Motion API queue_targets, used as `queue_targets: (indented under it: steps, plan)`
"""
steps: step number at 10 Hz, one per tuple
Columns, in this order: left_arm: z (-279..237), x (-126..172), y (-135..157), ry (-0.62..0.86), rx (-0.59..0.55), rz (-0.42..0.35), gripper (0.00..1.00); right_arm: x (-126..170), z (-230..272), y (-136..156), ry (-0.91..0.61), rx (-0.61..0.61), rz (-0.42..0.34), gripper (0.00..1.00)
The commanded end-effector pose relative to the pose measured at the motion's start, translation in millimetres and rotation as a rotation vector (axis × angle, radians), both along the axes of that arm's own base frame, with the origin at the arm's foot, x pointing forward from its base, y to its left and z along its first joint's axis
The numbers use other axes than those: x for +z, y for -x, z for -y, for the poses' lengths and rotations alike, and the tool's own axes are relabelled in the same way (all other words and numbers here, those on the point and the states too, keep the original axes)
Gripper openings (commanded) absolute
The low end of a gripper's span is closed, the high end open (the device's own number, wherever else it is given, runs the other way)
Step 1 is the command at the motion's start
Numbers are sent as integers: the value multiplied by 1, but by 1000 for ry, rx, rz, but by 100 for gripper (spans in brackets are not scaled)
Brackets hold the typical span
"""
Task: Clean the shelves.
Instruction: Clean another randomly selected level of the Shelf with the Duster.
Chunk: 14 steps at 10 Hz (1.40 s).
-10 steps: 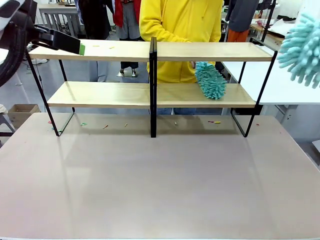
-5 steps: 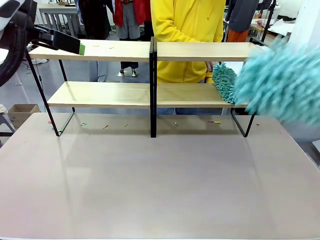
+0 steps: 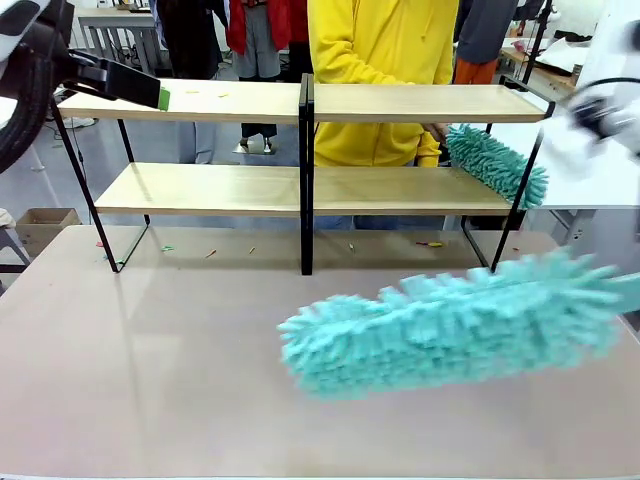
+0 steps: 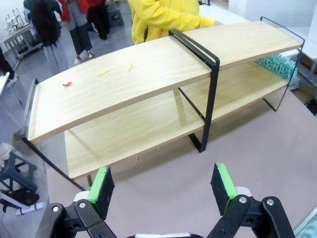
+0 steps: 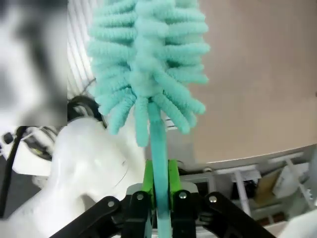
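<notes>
The shelves [image 3: 200,188] stand across the far side of the table, two light-wood boards in a black frame with a centre post. They also appear in the left wrist view as shelves [image 4: 148,74]. My left gripper [image 3: 160,97] hovers open at the upper board's left end, and its green pads [image 4: 102,182] are spread wide. My right gripper [image 5: 159,186] is shut on the handle of a fluffy teal duster [image 5: 146,64]. That duster [image 3: 450,325] lies blurred, level above the tabletop's front right. A person in yellow holds a second teal duster [image 3: 495,163] at the lower board's right end.
Small coloured scraps [image 3: 430,243] lie on the grey-beige tabletop [image 3: 150,350] under the shelves, and a few scraps [image 4: 68,83] sit on the upper board. The blurred right arm [image 3: 600,110] hangs at the right edge. More people stand behind the shelves.
My right arm has swung its duster from the upper right down and leftward over the table's front. The person's duster slid right along the lower board to its end. The left gripper stayed still.
</notes>
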State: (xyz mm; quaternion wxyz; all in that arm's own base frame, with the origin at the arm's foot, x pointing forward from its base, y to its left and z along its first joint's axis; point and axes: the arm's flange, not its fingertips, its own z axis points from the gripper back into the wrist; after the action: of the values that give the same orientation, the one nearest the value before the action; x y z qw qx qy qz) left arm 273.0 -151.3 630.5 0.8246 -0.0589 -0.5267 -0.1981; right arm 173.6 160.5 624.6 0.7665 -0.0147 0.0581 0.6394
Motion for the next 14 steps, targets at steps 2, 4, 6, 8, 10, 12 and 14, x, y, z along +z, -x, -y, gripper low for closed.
queue_targets:
  steps: [2, 4, 6, 8, 10, 12, 14]
  plan:
    - [0, 0, 0, 2, 1, 2, 100, 0, 0, 0, 0, 0, 0, 12]
    - [0, 0, 0, 2, 1, 2, 100, -9, -38, 4, 30, 30, 51, 12]
    - [0, 0, 0, 2, 1, 2, 100, -26, -102, -18, 97, -125, 23, 12]
    - [0, 0, 0, 2, 1, 2, 100, -52, -147, -43, 111, -389, 11, 12]
    - [0, 0, 0, 2, 1, 2, 100, -89, -203, -56, 191, -537, 56, 12]
    - [0, 0, 0, 2, 1, 2, 100, -114, -245, -66, 100, -647, 111, 12]
    - [0, 0, 0, 2, 1, 2, 100, -115, -225, -62, 123, -598, 64, 12]
